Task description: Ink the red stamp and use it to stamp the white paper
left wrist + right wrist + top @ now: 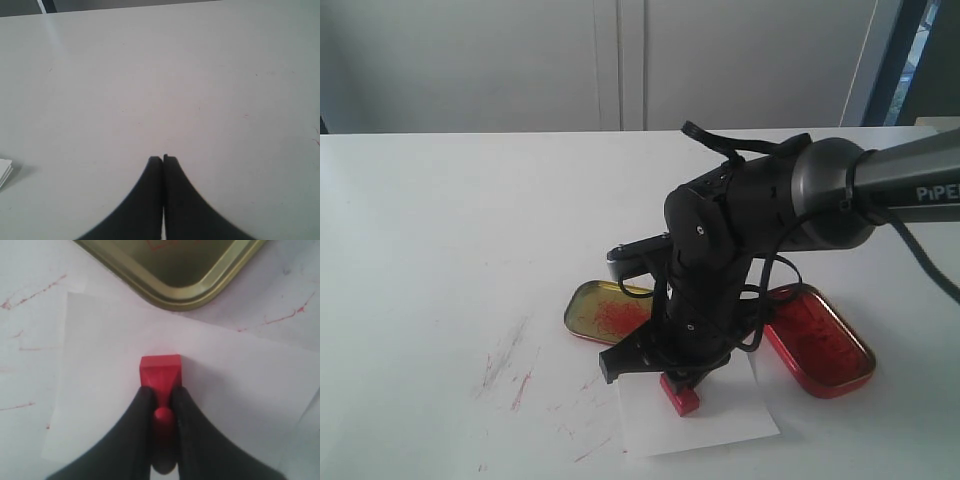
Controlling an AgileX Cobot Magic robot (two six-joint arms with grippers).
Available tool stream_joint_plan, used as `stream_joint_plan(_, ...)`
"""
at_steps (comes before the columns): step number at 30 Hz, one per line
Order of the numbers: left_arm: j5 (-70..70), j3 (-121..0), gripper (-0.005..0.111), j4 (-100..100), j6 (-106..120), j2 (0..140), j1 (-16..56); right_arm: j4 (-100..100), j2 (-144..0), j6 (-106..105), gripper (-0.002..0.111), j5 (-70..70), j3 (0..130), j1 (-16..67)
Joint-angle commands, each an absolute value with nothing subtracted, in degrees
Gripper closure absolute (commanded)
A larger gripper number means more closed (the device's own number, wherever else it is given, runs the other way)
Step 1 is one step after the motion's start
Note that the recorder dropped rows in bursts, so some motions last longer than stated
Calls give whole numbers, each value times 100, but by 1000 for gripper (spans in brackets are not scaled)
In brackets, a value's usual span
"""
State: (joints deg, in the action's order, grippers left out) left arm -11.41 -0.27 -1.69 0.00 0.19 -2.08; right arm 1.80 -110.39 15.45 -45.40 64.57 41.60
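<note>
Nearest us, we see the right gripper clamped on the knob of the stamp, whose base sits on the paper near its middle. Just beyond the paper lies the gold tin, smeared red, with the red tin to its right in the exterior view. We find the left gripper pressed closed on nothing above the table.
</note>
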Motion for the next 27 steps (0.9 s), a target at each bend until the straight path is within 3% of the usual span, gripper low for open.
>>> stream_joint_plan(1, -1157, 0, 107, -173, 0, 0, -204, 299, -11690, 1550, 108, -4621, 6057, 4161)
stream_joint_plan(27, -1157, 0, 107, -173, 0, 0, -204, 310, -11690, 1550, 108, -4580, 6057, 4161)
